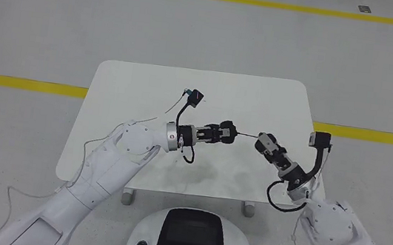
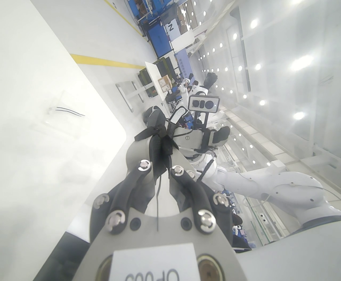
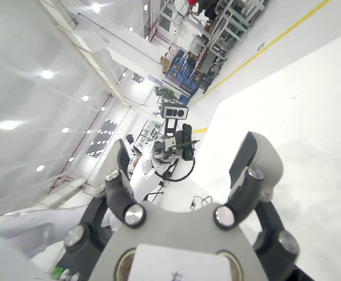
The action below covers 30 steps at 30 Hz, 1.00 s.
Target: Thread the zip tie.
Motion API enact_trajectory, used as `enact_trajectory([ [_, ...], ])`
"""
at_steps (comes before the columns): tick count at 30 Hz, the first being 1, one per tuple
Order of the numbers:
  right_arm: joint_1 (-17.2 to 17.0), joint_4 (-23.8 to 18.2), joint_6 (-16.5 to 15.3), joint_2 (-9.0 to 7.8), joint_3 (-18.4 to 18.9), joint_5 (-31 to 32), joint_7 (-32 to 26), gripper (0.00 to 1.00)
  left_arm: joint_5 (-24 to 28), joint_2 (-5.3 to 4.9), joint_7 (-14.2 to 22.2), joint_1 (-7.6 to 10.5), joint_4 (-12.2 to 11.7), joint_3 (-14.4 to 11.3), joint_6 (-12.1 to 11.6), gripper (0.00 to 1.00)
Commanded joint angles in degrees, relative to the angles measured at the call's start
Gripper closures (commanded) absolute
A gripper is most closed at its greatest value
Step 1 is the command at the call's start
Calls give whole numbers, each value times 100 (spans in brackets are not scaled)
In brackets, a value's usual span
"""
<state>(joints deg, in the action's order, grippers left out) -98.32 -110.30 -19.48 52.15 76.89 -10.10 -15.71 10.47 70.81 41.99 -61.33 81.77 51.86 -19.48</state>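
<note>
Left claw (image 2: pixel 157 139) pinches zip tie (image 1: pixel 248 135); clear bag (image 2: pixel 63 120) holds strands (image 2: pixel 70 112).

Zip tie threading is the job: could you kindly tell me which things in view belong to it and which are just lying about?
In the job: zip tie, left gripper shut on it, open right gripper.
Lying about: clear bag holding thin dark strands, on the table.
</note>
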Motion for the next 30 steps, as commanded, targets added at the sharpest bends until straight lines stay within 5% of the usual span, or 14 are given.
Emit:
enact_trajectory([
  [1, -1, 86, 0, 25, 288, -569, -682, 0, 0, 0, 0, 0, 0, 0, 0, 100],
  [9, 134, 945, 0, 368, 1339, -2365, -3538, 0, 0, 0, 0, 0, 0, 0, 0, 100],
  [18, 491, 1588, 0, 876, 1516, -2536, -5331, 0, 0, 0, 0, 0, 0, 0, 0, 100],
  [30, 568, 1715, 23, 927, 1462, -2489, -5414, 0, 0, 0, 0, 0, 0, 0, 0, 100],
])
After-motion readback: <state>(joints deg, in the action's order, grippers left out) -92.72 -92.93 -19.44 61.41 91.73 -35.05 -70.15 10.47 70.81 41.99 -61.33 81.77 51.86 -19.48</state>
